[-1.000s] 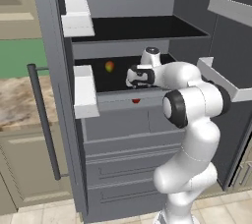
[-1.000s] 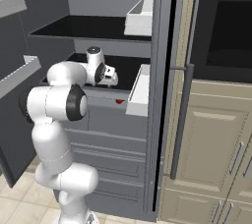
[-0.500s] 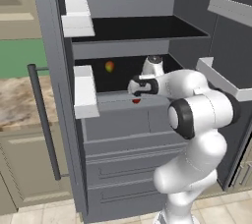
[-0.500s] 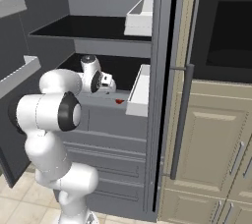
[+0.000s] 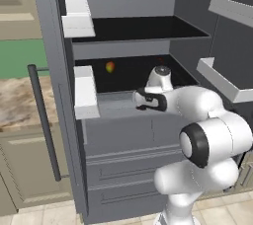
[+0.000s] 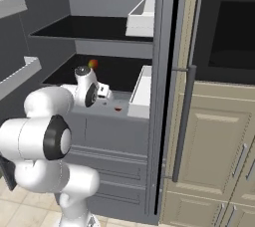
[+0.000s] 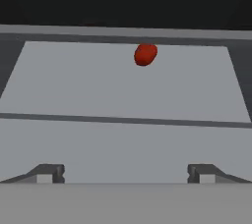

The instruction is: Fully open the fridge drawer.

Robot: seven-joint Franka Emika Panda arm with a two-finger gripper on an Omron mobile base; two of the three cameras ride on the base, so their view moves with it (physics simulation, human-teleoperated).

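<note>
Open fridge interior: the fridge drawer (image 7: 123, 90) lies directly ahead of the gripper (image 7: 125, 173), jaws spread apart, unclamped. Risk: without purchase on its front, fingers slip off, leaving it part-open.

Fridge drawer (image 5: 128, 132) matt, smooth grey; red item (image 7: 145, 54) inside faintly glossy.

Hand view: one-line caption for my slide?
Open gripper looks down into the partly open fridge drawer, a small red item lying near its back.
</note>
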